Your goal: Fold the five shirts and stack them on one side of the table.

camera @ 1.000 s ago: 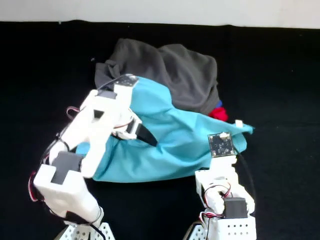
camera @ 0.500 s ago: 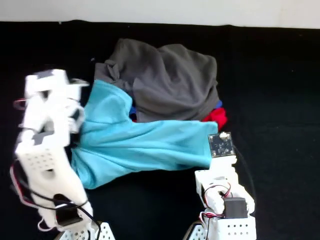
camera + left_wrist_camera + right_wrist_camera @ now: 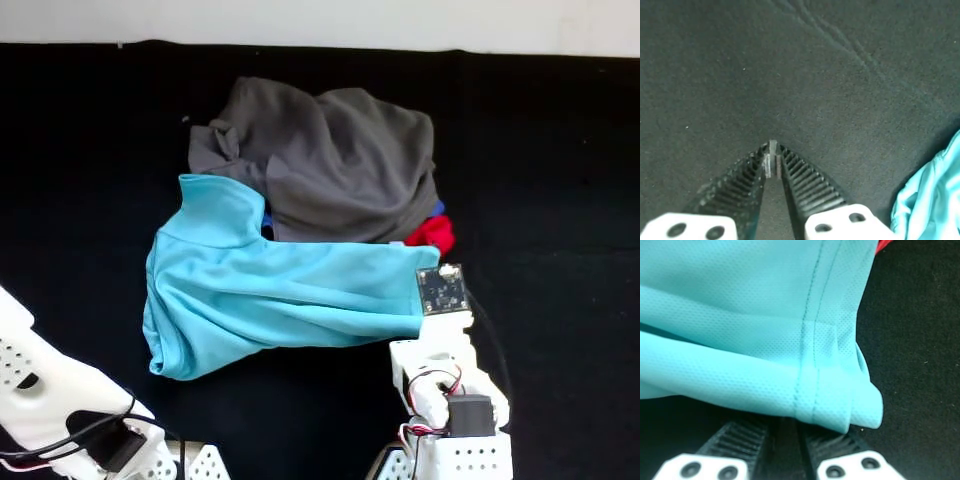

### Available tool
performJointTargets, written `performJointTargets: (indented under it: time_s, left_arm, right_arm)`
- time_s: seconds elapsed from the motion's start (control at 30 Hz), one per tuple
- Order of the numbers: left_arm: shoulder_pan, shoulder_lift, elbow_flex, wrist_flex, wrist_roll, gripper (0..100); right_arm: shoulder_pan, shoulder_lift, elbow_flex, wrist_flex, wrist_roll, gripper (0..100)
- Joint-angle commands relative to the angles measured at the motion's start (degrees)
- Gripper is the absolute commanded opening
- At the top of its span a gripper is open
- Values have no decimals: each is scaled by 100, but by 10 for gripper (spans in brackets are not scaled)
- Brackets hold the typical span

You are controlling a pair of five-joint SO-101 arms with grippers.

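The turquoise shirt (image 3: 270, 290) lies spread across the middle of the table, a sleeve toward the back left. A crumpled grey shirt (image 3: 340, 160) sits behind it, on top of a red shirt (image 3: 432, 232) and a blue one (image 3: 437, 209) that peek out. My left arm (image 3: 60, 410) is at the table's near left corner. Its gripper (image 3: 771, 152) is shut and empty over bare black cloth, with the turquoise shirt's edge (image 3: 935, 200) beside it. My right gripper (image 3: 785, 432) is at the turquoise shirt's near right corner, and the hem (image 3: 840, 400) drapes over its tips.
The black table cloth (image 3: 560, 300) is bare on the right side and along the far left. A white wall edge (image 3: 320, 20) runs behind the table. My right arm's base (image 3: 455, 440) stands at the near edge.
My left arm pulled the turquoise shirt leftward, let it go and drew back to the near left corner. The shirt now lies flatter. The right arm has stayed put.
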Motion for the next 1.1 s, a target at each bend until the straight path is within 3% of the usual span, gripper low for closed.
performJointTargets:
  time_s: [0.0, 0.17, 0.3, 0.53, 0.7, 1.07]
  left_arm:
    - [101, -48, 127, 97, -18, 11]
    - [699, -453, 1490, 132, 0, 133]
    - [1508, -1657, 3231, 132, 123, 255]
    - [4286, -4242, 6044, 26, 510, 231]
    - [5851, -5235, 7538, -738, 923, 231]
    - [6097, -5358, 8743, -1978, 905, 232]
  right_arm:
    - [-31, -22, 760, 31, -35, 5]
    - [-31, -22, 760, 31, -35, 5]
    - [-31, -22, 760, 31, -35, 5]
    - [-31, -22, 760, 31, -35, 5]
    - [-57, -22, 769, 22, -35, 5]
    - [-57, -22, 769, 13, -35, 5]
